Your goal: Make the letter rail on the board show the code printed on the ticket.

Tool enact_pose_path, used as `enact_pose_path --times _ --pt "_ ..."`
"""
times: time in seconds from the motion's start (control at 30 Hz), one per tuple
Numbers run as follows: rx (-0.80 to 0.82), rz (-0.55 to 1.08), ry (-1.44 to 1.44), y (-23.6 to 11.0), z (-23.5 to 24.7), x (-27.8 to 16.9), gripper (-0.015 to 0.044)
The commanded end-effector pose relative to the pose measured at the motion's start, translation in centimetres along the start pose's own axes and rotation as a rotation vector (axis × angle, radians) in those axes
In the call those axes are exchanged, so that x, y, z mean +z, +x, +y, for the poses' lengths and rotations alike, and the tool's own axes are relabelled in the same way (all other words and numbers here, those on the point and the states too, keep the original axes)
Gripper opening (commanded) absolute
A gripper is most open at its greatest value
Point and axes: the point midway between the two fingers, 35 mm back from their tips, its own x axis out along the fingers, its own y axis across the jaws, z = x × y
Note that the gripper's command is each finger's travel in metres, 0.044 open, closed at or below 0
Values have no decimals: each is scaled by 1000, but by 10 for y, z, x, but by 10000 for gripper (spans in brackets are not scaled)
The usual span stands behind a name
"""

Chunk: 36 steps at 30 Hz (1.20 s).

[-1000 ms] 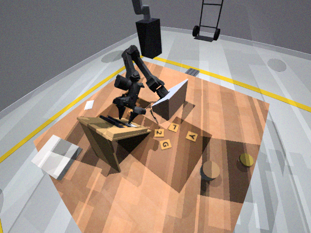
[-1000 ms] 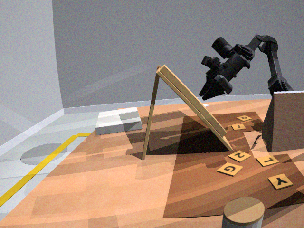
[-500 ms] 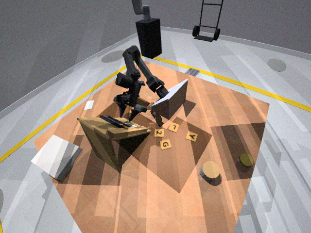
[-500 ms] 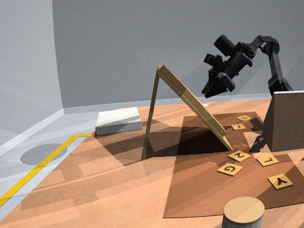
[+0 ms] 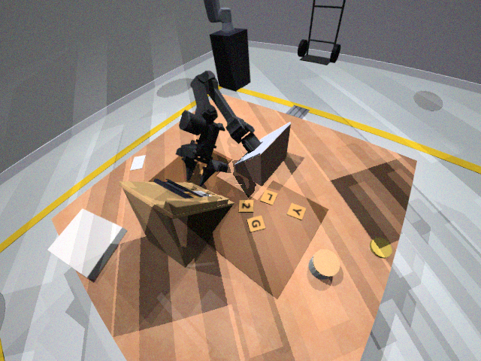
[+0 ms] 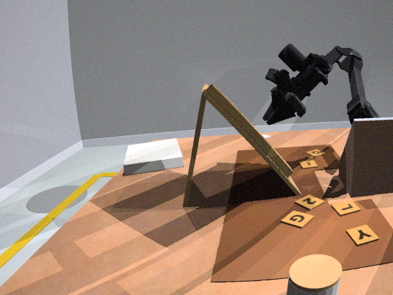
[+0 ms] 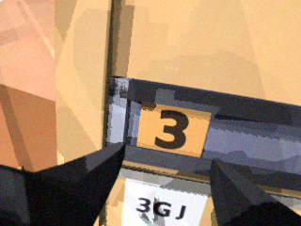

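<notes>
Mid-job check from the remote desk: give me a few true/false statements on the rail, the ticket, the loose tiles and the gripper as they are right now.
1. The 3 tile sits in the rail, against its closed end. True.
2. The ticket reads 3GJ. True.
3. The gripper clamps the 3 tile. False: its fingers stand apart, off the tile, holding nothing.
4. The G tile is already in the rail. False: it lies flat on the counter beside the 2 tile.
</notes>
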Motion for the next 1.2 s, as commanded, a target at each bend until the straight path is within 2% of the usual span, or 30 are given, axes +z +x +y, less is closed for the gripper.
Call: enact_pose_path --times 0.0,0.23,0.27,0.57,0.87,1.17 --pt "0 0 0 0 0 0 190" --pt "0 0 0 0 0 0 6" --pt "0 0 0 0 0 0 0" --pt "6 25 0 2 0 2 0" --pt "38 362 10 19 -12 16 0" --pt "-2 685 12 20 -38 23 0"
